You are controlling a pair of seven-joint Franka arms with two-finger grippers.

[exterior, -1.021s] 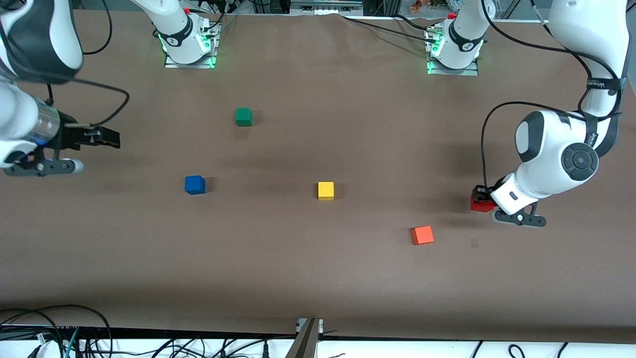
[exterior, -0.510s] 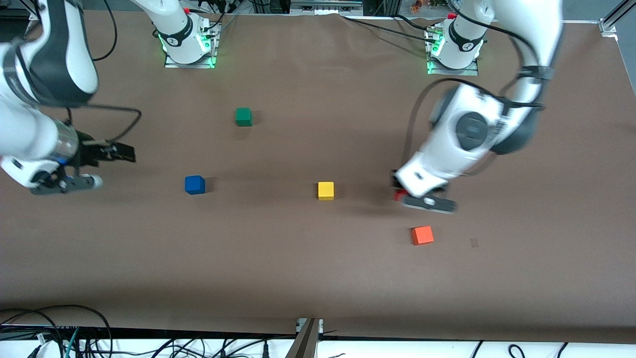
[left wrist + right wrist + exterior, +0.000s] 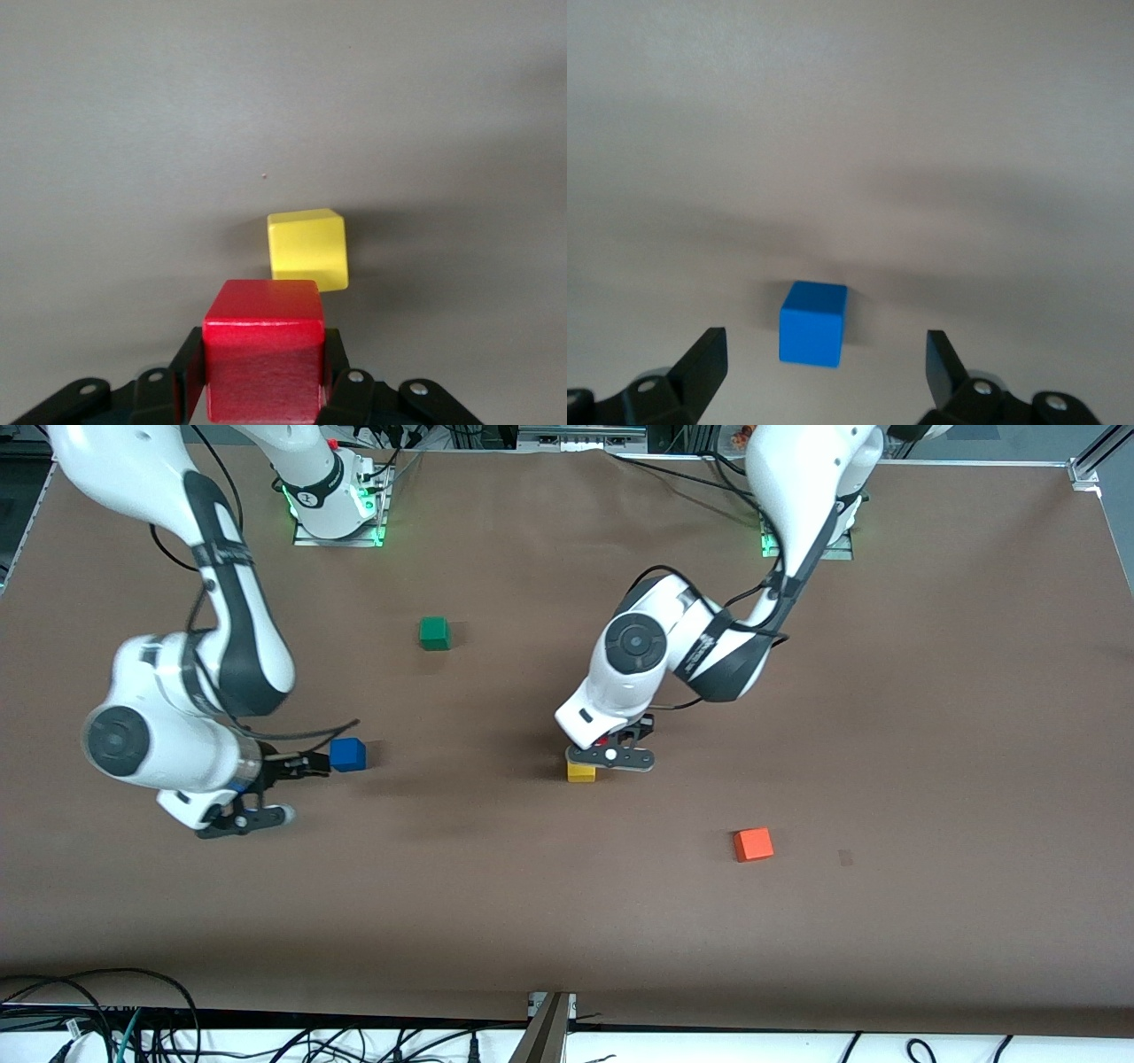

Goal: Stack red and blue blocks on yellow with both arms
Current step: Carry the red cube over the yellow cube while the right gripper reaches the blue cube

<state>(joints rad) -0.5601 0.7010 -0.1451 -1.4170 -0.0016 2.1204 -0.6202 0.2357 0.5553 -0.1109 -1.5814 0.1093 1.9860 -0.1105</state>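
The brown surface (image 3: 567,903) carries a green cube (image 3: 434,633), a blue cube (image 3: 347,755), a yellow cube (image 3: 581,772) and an orange cube (image 3: 753,844), all well apart

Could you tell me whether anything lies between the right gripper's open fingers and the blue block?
Nothing does. In the right wrist view the blue block sits ahead of the open right gripper with only bare table between them; the front view agrees.

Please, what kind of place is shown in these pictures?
Probably a robotics lab: two robot arms bolted to a brown table, small coloured cubes such as the green cube laid out, and loose cables along the edge.
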